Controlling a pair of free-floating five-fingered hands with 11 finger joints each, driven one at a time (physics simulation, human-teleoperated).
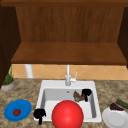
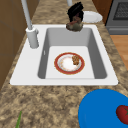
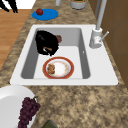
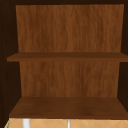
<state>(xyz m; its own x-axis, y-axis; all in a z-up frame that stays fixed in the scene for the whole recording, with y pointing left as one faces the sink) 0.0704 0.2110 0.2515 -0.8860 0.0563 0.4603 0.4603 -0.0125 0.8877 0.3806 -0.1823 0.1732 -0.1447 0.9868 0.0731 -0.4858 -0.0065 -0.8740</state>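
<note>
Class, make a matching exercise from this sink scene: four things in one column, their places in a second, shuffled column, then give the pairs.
Things:
1. tomato
2. grapes
3. red-rimmed plate
4. potted plant

Places:
A. on the white plate
B. in the sink basin
C. counter corner, far left
D. on the blue plate

Pairs: 1-D, 2-A, 3-B, 4-C

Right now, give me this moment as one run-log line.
right hand: shut on brown food piece, above sink | left hand: idle at sink's front-left edge | red-rimmed plate: in basin, food on it
</note>
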